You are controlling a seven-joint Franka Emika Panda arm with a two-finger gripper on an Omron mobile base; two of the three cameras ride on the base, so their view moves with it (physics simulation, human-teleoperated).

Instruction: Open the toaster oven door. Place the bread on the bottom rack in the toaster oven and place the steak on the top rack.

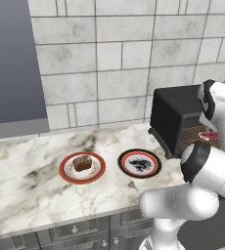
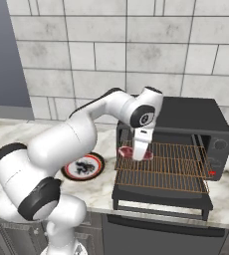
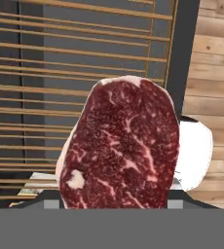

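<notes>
From the right base view I see the toaster oven point(image 2: 186, 134) standing on the marble surface point(image 2: 7, 134) against the tiled wall, with the toaster oven door point(image 2: 161, 201) folded down flat in front of it. Two wire shelves are drawn out over the door: the top rack point(image 2: 171, 154) and, just beneath it, the bottom rack point(image 2: 161, 182).

The hand point(image 2: 139, 155) hangs over the left front corner of the top rack, pointing down. It is holding the steak point(image 2: 131, 152): the red slab sits between the fingers, at about the height of the top rack's left edge. I cannot tell from this view whether the meat touches the wires. In the hand view the steak point(image 3: 123, 146) hangs directly in front of the camera and hides the fingertips, with the wire bars point(image 3: 60, 73) behind it and wooden flooring point(image 3: 216, 73) to one side.

In the left base view the bread point(image 1: 82, 162) lies on a red-rimmed plate point(image 1: 65, 171) on the surface, well left of the oven. A second, black-rimmed plate point(image 1: 140, 163), with a dark pattern, sits between that plate and the oven and carries nothing.
</notes>
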